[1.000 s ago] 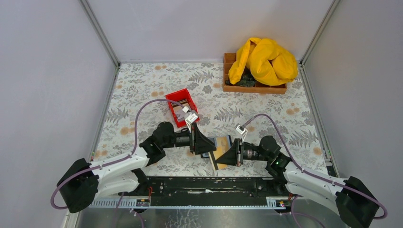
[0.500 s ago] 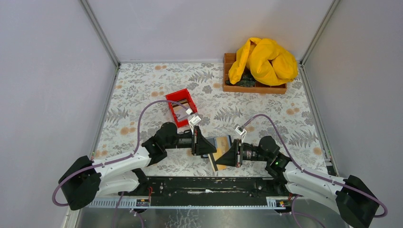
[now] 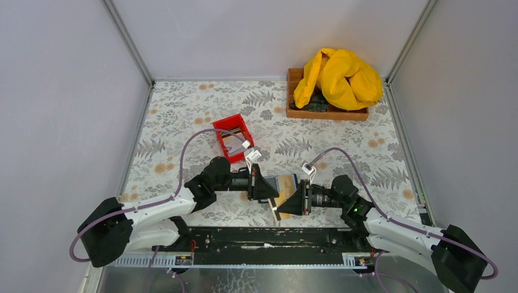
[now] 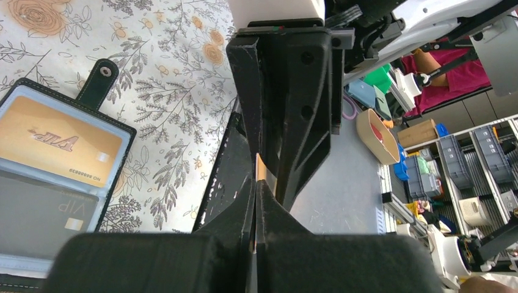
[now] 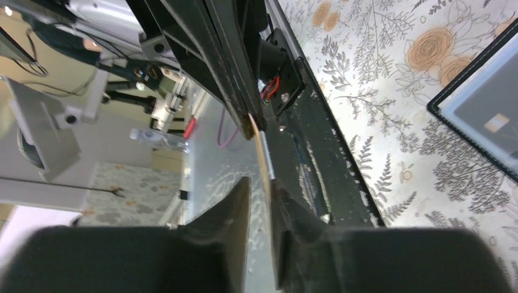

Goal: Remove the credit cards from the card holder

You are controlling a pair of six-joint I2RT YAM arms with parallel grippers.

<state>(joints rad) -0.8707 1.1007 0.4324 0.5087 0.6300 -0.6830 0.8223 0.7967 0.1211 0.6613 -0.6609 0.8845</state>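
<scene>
Now | left jaws clamp tan card edge | right jaws slightly parted

Passable over bare mat at far left and right. Blocked near centre by left gripper and right gripper, tip to tip by card holder; red bin close behind.

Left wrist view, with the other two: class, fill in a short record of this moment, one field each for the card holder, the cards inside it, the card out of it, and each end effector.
card holder: lying open and flat
cards inside: gold card above a dark card, both in pockets
card out: tan card, seen edge-on, clear of the holder
left end effector: shut on the tan card
right end effector: fingers slightly apart around the same card
</scene>
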